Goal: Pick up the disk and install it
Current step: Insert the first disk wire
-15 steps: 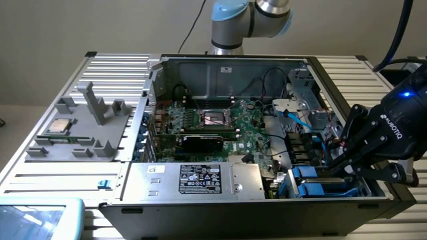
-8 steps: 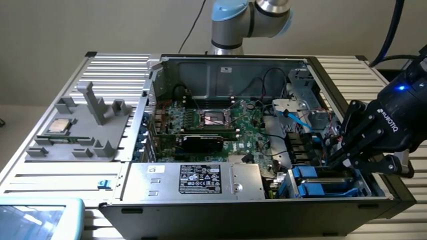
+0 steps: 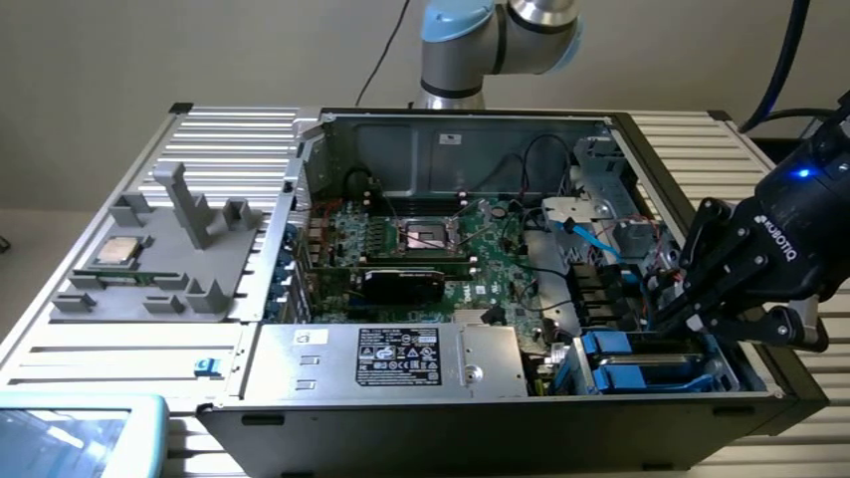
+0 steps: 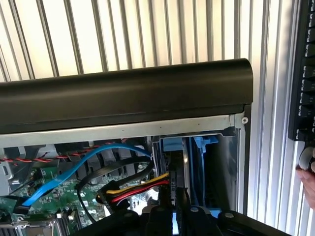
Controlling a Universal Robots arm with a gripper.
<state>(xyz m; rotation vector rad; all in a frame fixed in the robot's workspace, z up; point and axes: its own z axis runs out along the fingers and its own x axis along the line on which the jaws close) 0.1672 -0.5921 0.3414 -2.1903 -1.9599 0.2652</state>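
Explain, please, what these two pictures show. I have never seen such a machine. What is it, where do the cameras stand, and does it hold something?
The machine is a robot arm with a grasping tool. One picture comes from a camera off the arm. The other comes from a camera on its wrist, looking down past the tool. On the slatted table lies an open computer case. Beside it stands a grey holder with a chip. The tool reaches into the corner bay with blue carriers. It seems to grip something, but what, I cannot tell. A person's hand is nearby.
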